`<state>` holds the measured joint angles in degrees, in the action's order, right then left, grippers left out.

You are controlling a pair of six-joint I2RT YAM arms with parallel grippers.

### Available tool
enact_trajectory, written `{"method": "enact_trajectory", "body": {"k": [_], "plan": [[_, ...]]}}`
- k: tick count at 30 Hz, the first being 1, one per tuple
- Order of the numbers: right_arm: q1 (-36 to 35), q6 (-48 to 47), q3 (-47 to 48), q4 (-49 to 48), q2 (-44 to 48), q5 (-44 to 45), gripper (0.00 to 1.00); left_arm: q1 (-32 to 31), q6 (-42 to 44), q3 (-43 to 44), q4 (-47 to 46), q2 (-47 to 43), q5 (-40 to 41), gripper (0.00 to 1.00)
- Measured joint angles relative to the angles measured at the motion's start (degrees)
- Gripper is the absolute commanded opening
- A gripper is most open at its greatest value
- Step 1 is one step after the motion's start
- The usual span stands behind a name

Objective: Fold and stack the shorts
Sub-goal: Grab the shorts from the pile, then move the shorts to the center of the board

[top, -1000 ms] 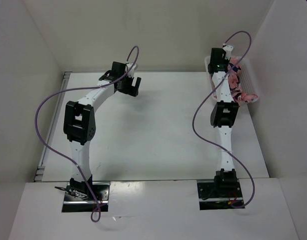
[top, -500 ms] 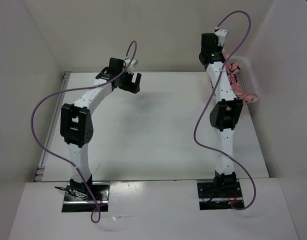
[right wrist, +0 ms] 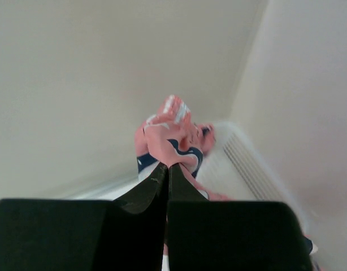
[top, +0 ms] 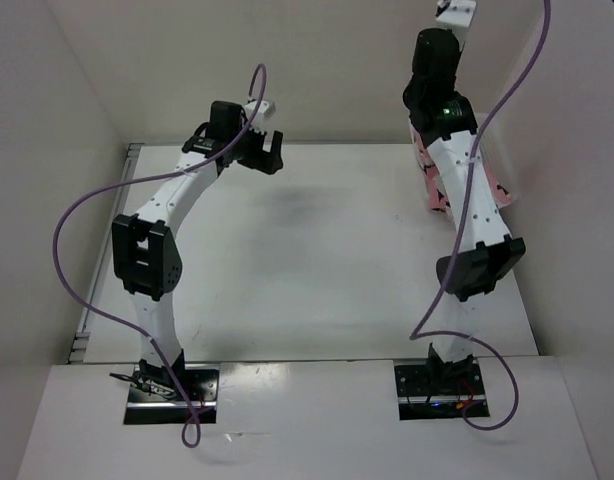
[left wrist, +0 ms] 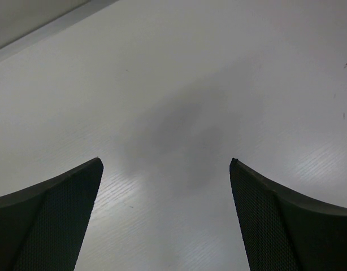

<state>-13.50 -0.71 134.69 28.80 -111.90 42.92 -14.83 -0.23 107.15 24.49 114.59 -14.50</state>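
Right wrist view: the shorts (right wrist: 169, 138) are seen bunched at the tips of the right claw (right wrist: 167, 167), whose jaws are clamped together on a fold of the pink cloth, a white basket (right wrist: 242, 161) lying beyond. The left claw (top: 268, 156) is held with jaws wide apart above the table (top: 307, 260), well apart from the shorts.

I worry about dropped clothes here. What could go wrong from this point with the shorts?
The right gripper pinches only a bunched bit of the shorts at its tips, so they may slip out. Fabric hangs down by the basket and might snag its mesh. The left gripper is open and well apart, unable to help.
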Motion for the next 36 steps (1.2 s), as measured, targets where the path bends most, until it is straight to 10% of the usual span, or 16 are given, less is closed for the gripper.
{"method": "enact_trajectory", "body": {"k": [9,26,27,28,30,36], "plan": [[-8.83,-10.23,15.21,-9.11,9.44,-7.10,0.00,0.00,0.02,-1.92,0.04,-12.74,0.28,1.00],[-20.98,9.77,34.58,-0.70,-10.45,-21.35,0.01,10.08,0.02,-3.65,1.68,-19.80,8.48,1.00],[-20.98,11.65,30.91,1.09,-10.82,-21.40,0.12,10.47,0.00,-3.65,2.23,-19.80,8.50,1.00],[-20.98,13.20,27.45,2.51,-11.02,-21.70,0.53,10.56,0.02,-3.65,2.73,-19.80,8.50,1.00],[-20.98,15.47,20.17,5.33,-11.28,-24.33,0.84,10.36,0.02,-3.65,3.52,-19.80,8.44,1.00],[-19.56,17.55,4.85,11.06,-11.93,-31.74,0.99,8.44,0.02,-7.08,6.67,-19.85,7.87,1.00]]}}
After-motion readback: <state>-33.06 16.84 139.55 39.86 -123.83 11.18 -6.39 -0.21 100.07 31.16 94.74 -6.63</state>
